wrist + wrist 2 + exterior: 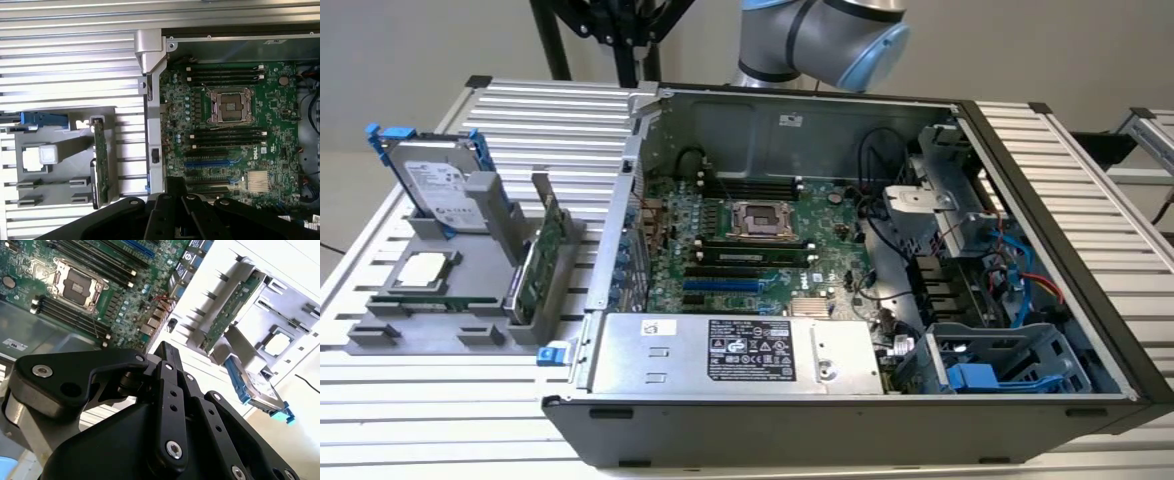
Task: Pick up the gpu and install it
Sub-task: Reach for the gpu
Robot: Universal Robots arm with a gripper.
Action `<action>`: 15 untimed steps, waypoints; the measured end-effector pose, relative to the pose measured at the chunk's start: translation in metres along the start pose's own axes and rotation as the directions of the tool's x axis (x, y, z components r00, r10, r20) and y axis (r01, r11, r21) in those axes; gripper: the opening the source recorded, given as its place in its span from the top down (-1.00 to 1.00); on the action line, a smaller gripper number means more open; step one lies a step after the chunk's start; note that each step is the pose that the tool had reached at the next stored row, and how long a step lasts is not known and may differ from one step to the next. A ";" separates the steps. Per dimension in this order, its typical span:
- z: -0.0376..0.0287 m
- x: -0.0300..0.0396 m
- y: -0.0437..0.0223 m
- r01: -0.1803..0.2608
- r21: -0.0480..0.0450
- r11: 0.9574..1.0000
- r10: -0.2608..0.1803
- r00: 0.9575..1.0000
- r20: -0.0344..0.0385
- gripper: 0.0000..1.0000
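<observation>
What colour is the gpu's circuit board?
Green; the gpu shows best in the first wrist view.

A stand (470, 300) sat on the table (440, 420), at the exterior view's left of the computer case (854, 432). In it, the graphics card (540, 262) stood on edge nearest the case. A chip (427, 270) lay flat and a hard drive (438, 185) stood upright farther from the case.
</observation>
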State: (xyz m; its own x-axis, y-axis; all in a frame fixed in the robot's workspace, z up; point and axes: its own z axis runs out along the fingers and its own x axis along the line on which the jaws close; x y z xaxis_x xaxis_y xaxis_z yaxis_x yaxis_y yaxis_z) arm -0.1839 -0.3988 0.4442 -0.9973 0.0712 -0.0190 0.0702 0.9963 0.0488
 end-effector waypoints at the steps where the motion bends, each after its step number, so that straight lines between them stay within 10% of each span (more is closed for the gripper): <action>1: -0.0001 0.0009 -0.0001 0.000 0.000 1.000 0.000 1.000 0.000 1.00; 15: -0.0003 0.0121 -0.0008 0.000 0.000 1.000 0.000 1.000 0.000 1.00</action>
State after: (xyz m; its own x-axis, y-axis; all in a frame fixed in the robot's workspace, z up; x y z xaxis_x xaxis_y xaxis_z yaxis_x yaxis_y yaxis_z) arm -0.1960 -0.3988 0.4442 -0.9973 0.0712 -0.0190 0.0702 0.9963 0.0488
